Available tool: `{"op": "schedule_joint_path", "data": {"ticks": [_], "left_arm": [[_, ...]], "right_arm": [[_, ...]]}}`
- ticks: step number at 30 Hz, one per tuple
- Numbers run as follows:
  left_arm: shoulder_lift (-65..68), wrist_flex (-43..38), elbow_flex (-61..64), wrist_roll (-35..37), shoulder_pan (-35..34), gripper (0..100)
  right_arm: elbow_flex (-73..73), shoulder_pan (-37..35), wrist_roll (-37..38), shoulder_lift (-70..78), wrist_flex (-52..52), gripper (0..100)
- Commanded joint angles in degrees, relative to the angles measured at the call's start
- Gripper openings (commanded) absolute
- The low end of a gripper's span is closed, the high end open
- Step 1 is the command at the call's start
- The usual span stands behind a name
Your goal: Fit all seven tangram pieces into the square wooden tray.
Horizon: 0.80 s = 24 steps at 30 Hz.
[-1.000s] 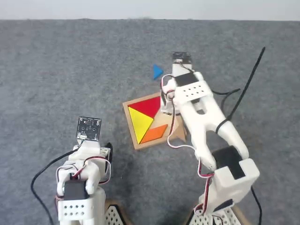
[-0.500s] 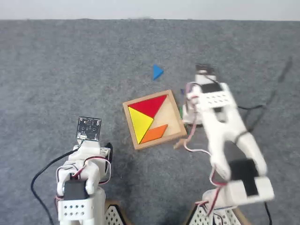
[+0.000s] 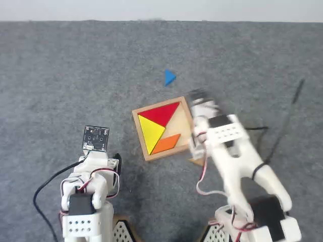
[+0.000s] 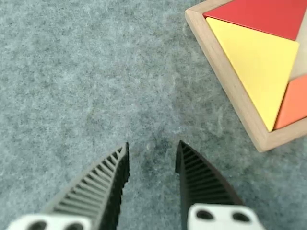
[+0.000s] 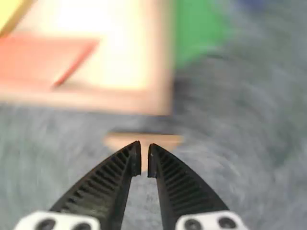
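The square wooden tray (image 3: 187, 126) lies mid-table and holds a red triangle (image 3: 162, 113), a yellow triangle (image 3: 150, 130) and an orange parallelogram (image 3: 165, 143). A blue triangle (image 3: 170, 77) lies on the cloth beyond it. My right arm (image 3: 222, 133) hangs over the tray's right side. My right gripper (image 5: 144, 158) is shut, its tips at the edge of a tan piece (image 5: 144, 140) lying just outside the tray's corner (image 5: 160, 96). A green piece (image 5: 196, 33) lies beside the tray's rim. My left gripper (image 4: 151, 155) is open over bare cloth near the tray (image 4: 225, 86).
Grey cloth covers the whole table. The tan piece (image 3: 197, 161) shows by the tray's near right corner. The left arm's body (image 3: 88, 196) sits at the near left. A black cable (image 3: 282, 126) trails to the right of the right arm.
My right arm swung from the tray's far right corner out to the right, then back toward its near right corner. The tan piece slid nearer. The left arm kept still.
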Motion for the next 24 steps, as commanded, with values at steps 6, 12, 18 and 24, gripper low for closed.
{"op": "schedule_joint_path", "data": {"ticks": [6,12,18,24], "left_arm": [[-1.58,0.53,-0.48,-0.35,0.09,15],[-1.58,0.53,-0.48,-0.35,0.09,15],[-1.58,0.53,-0.48,-0.35,0.09,15],[-1.58,0.53,-0.48,-0.35,0.09,15]], "right_arm": [[-0.09,-4.79,34.46,-2.68,5.49,8.4],[0.0,-3.56,48.97,-2.33,6.2,14.5],[0.62,0.48,57.41,-1.98,4.26,14.7],[4.31,0.4,60.22,-2.07,0.92,19.2]]}}
